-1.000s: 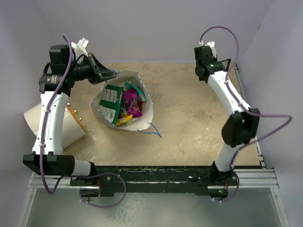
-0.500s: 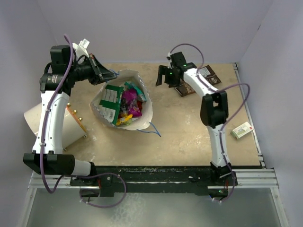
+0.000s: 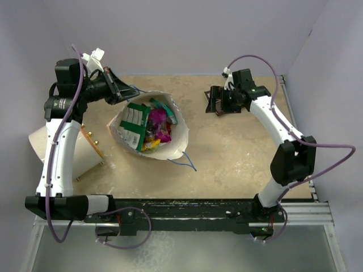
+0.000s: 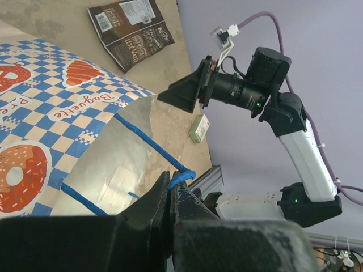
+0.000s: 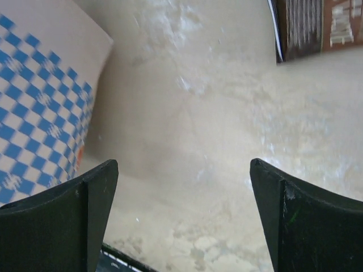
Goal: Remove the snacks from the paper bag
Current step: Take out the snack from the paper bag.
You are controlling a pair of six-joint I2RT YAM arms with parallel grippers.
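Snacks (image 3: pixel 150 122) crowd the bag (image 3: pixel 170 146), its mouth open to your top camera at the table's left-centre. A green-and-white packet (image 3: pixel 133 120) lies uppermost, with a purple packet (image 3: pixel 159 120), a teal packet (image 3: pixel 165 107) and an orange packet (image 3: pixel 148 144) beside and below it, all inside the rim. Your left gripper (image 4: pixel 172 187) is clenched on the blue handle (image 4: pixel 150 143) at the bag's far-left edge; the wrist view shows the cord pinched between closed jaws, propping the mouth open. Your right gripper (image 5: pixel 181 215) hangs released and grips nothing. Its fingers are spread wide over bare table (image 5: pixel 187 113), between the bag's checked side on one hand and a brown packet (image 5: pixel 315 25) on the other.

On this evidence the job has barely begun. The brown packet, flat on the table beyond the bag, and the small box at the table's right edge may be snacks already out; everything else has yet to be lifted. With your left arm tied up at the handle, the right is the free one to reach in. The green-and-white packet, on top and near the opening, looks the natural first pick. Count at least four packets to go; more may lie hidden beneath them.
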